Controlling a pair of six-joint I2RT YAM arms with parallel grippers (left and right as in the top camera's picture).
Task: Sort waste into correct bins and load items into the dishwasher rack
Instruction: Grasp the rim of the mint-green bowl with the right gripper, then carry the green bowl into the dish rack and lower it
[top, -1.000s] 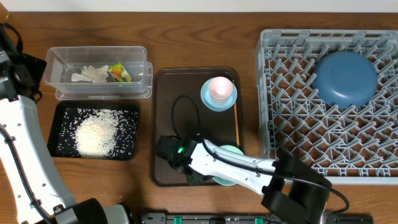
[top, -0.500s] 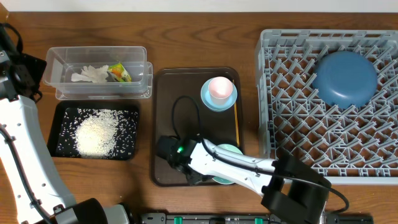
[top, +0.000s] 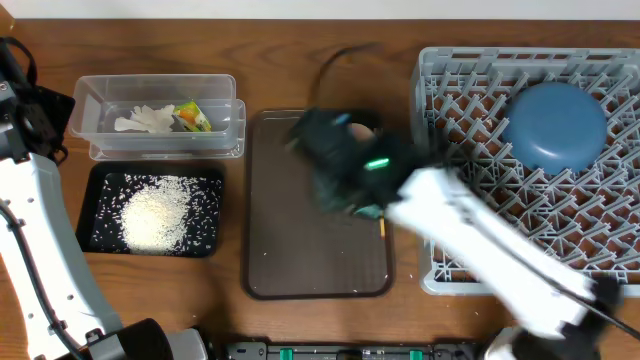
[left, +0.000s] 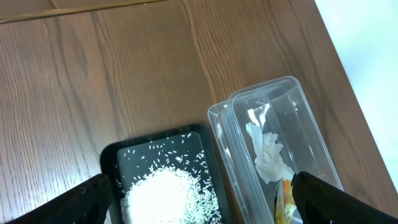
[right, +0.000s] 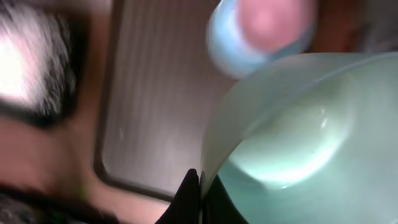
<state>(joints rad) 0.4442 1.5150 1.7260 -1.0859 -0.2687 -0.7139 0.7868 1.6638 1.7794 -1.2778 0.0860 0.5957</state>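
right tool (right: 198, 186): pressed together, pinching the rim of the mint-white bowl (right: 292, 137). two dark fingertips show at the bottom centre of the wrist view. the bowl fills the lower right of that view, with the brown tray (right: 155, 99) behind it. the pink cup (right: 273, 22) sits in the light-blue dish (right: 227, 46) at the top of the view, just past the bowl's rim.

overhead view: the right arm is blurred and lies across the upper right of the brown tray, next to the grey rack (top: 440, 100). the dark-blue plate (top: 555, 125) lies in the rack's upper right part.

left tool (left: 208, 202): fingers spread wide, holding nothing. it hangs just left of the black tray (left: 112, 168) and the clear tub (left: 298, 112).

the black tray holds a heap of rice (left: 168, 193). the tub holds the tissue (left: 267, 155) and the wrapper (left: 283, 202). tub and tray stand side by side at the left of the wooden surface (top: 300, 60).
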